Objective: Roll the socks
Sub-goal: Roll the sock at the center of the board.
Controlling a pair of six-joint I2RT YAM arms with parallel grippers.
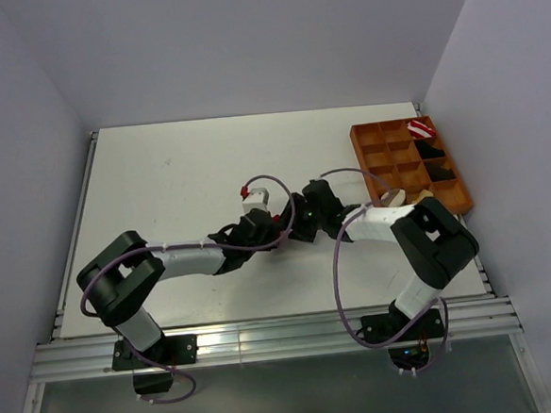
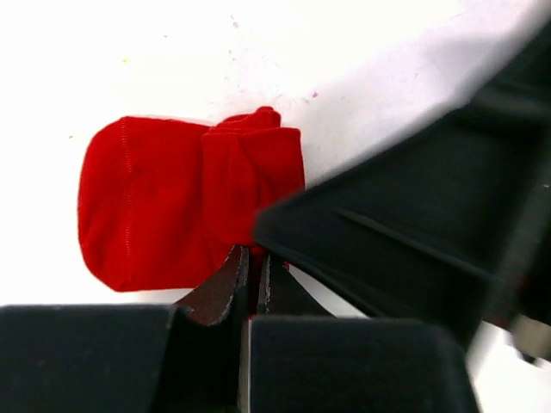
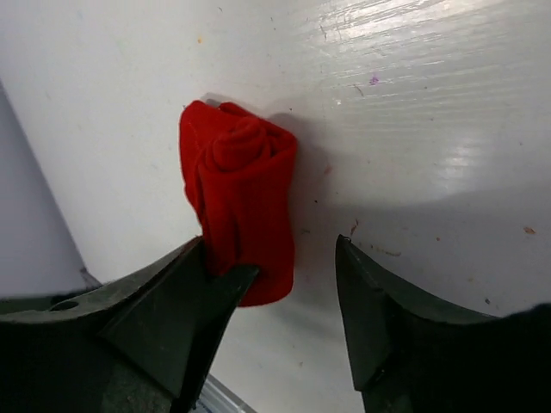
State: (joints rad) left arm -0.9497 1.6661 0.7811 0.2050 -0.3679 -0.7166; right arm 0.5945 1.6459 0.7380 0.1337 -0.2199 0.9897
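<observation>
while the left claw [image 2: 254, 258] pinches the rolled red sock [image 2: 164, 206] on the worktop [image 2: 362, 60], the right claw [image 3: 294, 256] stands released.

Your table [image 1: 179, 175] is a white board, flecked with small specks and scuffs. Near its centre lies the red sock [image 2: 164, 206], with one end wound into a roll and the other end flat on the surface. At 2 o'clock, you have an orange compartment tray [image 1: 356, 142] by the edge. At 3 o'clock, against the tray's near end, a tan-and-cream sock [image 1: 395, 197] shows, partly hidden.
</observation>
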